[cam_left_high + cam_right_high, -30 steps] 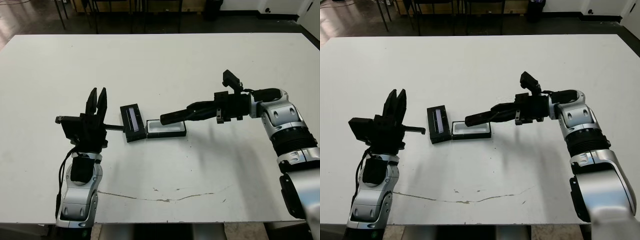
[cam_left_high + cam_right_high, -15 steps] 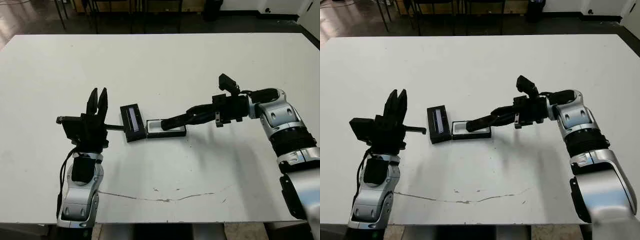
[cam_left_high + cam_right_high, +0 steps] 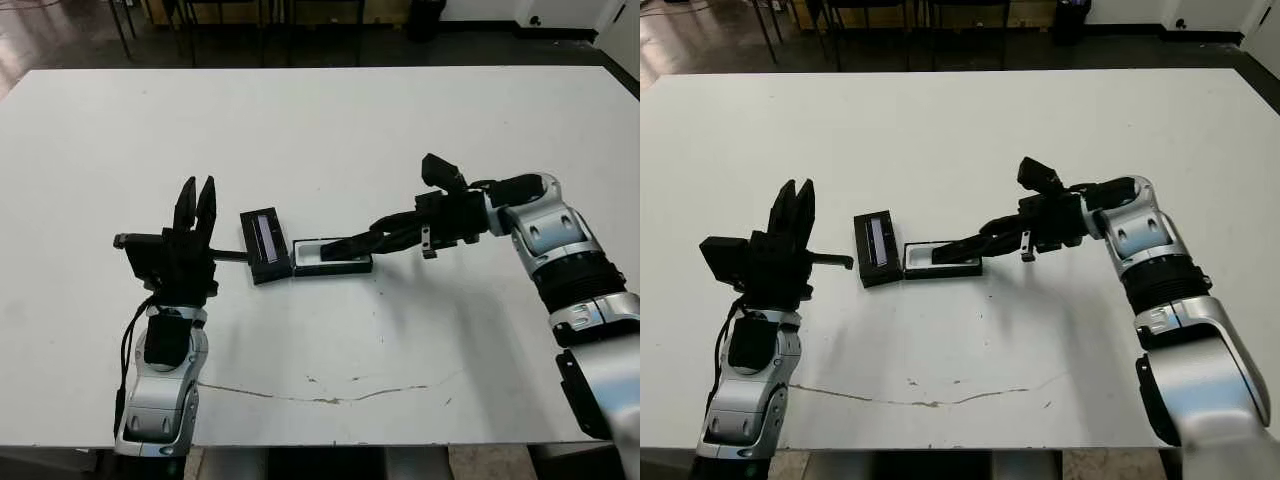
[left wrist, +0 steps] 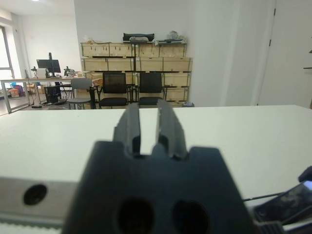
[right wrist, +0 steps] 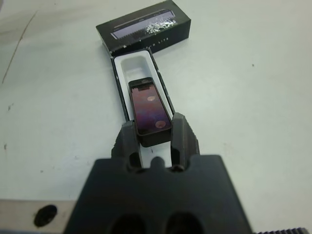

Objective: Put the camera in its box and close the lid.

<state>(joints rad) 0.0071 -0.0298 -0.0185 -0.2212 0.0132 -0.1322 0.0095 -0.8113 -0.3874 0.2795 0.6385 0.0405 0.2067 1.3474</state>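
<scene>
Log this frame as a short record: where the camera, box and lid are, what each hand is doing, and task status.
camera: held in right hand, tilted into the box, far end down inside
box: open, on table
lid: flat on table beside box's end
left hand: raised, empty, clear of lid
status: camera not fully seated; lid off

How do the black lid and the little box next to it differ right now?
The lid is a flat black cover with a greyish shiny strip down its middle; the box is an open tray with black walls and white lining. The lid lies bare on the table, while the box has the camera partly inside it, held between the right gripper fingers. Their long sides run crosswise to each other. Both are small, rectangular and sit touching or nearly so.
</scene>
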